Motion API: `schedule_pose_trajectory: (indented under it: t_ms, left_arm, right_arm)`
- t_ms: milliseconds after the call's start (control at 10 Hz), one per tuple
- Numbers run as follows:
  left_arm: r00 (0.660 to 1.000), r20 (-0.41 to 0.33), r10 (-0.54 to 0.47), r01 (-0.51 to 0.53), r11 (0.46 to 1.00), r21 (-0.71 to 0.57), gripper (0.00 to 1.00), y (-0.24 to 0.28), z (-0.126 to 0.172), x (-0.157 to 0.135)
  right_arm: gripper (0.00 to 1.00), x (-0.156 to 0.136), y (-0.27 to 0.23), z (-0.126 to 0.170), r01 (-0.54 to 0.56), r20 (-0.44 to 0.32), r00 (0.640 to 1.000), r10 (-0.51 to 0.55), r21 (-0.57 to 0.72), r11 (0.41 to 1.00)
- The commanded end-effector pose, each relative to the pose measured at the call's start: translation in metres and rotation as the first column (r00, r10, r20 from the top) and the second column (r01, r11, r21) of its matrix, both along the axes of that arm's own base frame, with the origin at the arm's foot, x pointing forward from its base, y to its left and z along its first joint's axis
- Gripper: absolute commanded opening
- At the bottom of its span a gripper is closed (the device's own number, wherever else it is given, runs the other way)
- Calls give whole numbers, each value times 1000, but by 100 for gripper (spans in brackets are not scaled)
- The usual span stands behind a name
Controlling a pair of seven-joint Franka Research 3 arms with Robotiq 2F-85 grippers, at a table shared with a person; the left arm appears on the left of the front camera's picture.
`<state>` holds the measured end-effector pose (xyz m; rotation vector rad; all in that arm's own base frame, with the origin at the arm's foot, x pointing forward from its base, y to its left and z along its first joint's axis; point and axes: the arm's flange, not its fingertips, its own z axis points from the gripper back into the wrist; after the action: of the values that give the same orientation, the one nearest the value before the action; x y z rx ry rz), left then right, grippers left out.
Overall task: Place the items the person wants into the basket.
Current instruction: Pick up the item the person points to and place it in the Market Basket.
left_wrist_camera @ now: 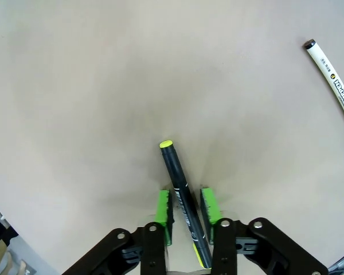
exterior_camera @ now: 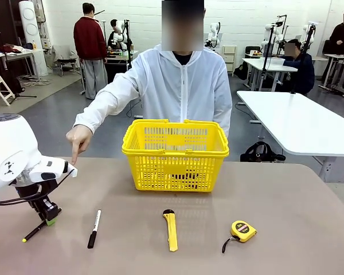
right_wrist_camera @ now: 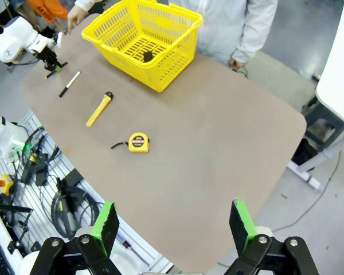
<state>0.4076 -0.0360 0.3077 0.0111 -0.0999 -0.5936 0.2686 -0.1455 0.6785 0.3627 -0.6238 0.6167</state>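
Left wrist view: the left gripper (left_wrist_camera: 186, 213) is closing on the black pen (left_wrist_camera: 179, 183), near the table's (left_wrist_camera: 103, 86) left edge. Right wrist view: the right gripper (right_wrist_camera: 175, 223) hangs high above, jaws apart; a dark object (right_wrist_camera: 148, 55) lies inside the basket (right_wrist_camera: 172, 64).
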Motion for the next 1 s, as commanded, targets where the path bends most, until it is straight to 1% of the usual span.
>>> schedule_pose_trajectory:
  t_ms: [0,400,500,600,700,800,900]
  left_arm:
    - [1000,-19,3,-3,1000,28,0,5,-16,-39]
    - [1000,-27,3,-2,1000,24,0,5,-14,-39]
    - [1000,-22,8,-8,1000,19,0,6,-9,-39]
    - [1000,-2,26,-26,999,24,0,4,11,-42]
    - [999,28,-14,14,1000,22,0,1,54,-51]
    - [997,52,-60,59,998,6,0,-4,107,-60]
    - [994,58,-88,89,996,-27,0,-9,162,-66]
  right_arm:
    - [100,1,1,-1,-11,2,1000,11,6,1000]
    - [100,1,1,-1,-11,2,1000,11,6,1000]
    - [100,1,1,-1,-11,2,1000,11,6,1000]
    - [100,1,1,-1,-11,2,1000,11,6,1000]
    - [100,1,1,-1,-11,2,1000,11,6,1000]
    - [100,1,1,-1,-11,2,1000,11,6,1000]
    - [100,1,1,-1,-11,2,1000,11,6,1000]
